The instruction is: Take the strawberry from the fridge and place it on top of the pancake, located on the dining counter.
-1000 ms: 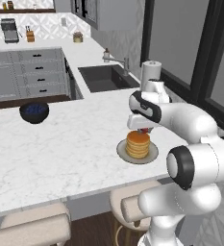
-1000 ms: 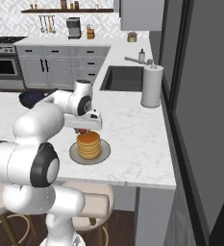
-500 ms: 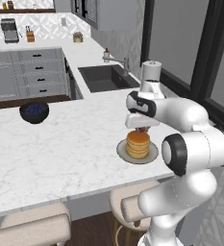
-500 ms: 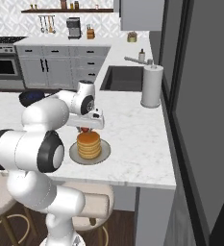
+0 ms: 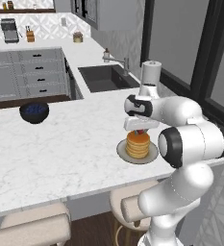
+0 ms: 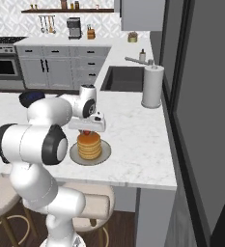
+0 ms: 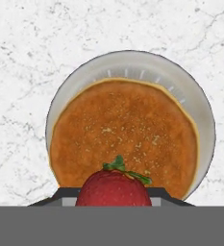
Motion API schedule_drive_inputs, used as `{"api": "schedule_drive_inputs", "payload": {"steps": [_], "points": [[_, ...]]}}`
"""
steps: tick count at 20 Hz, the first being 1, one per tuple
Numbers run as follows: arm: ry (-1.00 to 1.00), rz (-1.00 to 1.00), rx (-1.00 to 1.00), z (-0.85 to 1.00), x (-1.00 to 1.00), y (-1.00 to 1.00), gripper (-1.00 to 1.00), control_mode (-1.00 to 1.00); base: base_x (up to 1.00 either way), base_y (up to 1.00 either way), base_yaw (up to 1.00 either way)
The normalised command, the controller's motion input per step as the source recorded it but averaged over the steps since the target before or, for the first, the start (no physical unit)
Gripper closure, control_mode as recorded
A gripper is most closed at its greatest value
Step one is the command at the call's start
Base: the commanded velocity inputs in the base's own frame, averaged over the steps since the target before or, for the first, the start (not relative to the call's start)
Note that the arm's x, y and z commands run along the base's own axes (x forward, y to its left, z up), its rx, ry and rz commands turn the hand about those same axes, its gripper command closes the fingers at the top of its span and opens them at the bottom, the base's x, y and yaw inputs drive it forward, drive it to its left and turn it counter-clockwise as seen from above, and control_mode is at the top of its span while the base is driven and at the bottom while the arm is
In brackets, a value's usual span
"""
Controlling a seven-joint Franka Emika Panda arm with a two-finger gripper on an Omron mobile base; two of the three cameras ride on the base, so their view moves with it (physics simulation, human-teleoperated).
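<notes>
My gripper (image 5: 140, 130) hangs just above the stack of golden-brown pancake (image 5: 138, 144) on its round grey plate (image 5: 123, 151), on the white marble dining counter (image 5: 70, 149). It is shut on the red strawberry (image 7: 114, 188), which sits between the fingers with its green leaf up. In the hand view the pancake (image 7: 125, 134) lies directly below the fruit, the plate (image 7: 132, 65) rim around it. From the right base view the gripper (image 6: 87, 131) and strawberry (image 6: 87, 132) are right over the pancake (image 6: 89, 145). The fridge is out of view.
A dark blue bowl (image 5: 34, 112) sits at the counter's left. A paper towel roll (image 5: 150, 77) stands behind the arm, beside the dark inset sink (image 5: 106, 78). Beige stools (image 5: 34, 226) stand below the counter's front edge. Dark window panels line the right.
The arm has folded in a little and the gripper has come down closer over the pancake stack, the strawberry still in its grip.
</notes>
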Motion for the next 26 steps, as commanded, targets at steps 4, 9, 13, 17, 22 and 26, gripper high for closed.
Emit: {"api": "schedule_drive_inputs", "payload": {"steps": [4, 9, 13, 17, 22, 26], "points": [[0.0, 0.0, -0.01, -0.23, 0.1, 0.0, 1.0, -1.0, 0.0, 0.0, 0.0], [0.0, 0.0, -0.01, -0.23, 0.03, 0.0, 1.0, -1.0, 0.0, 0.0, 0.0], [0.0, 0.0, -0.01, -0.21, -0.03, 0.0, 1.0, -1.0, 0.0, 0.0, 0.0], [0.0, 0.0, -0.02, -0.25, -0.25, 0.0, -1.0, -1.0, 0.0, 0.0, 0.0], [0.0, 0.0, -0.02, -0.22, -0.02, 0.05, -1.0, -1.0, 0.0, 0.0, 0.0], [0.0, 0.0, 0.0, -0.07, -0.01, 0.0, -1.0, -1.0, 0.0, 0.0, 0.0]]}}
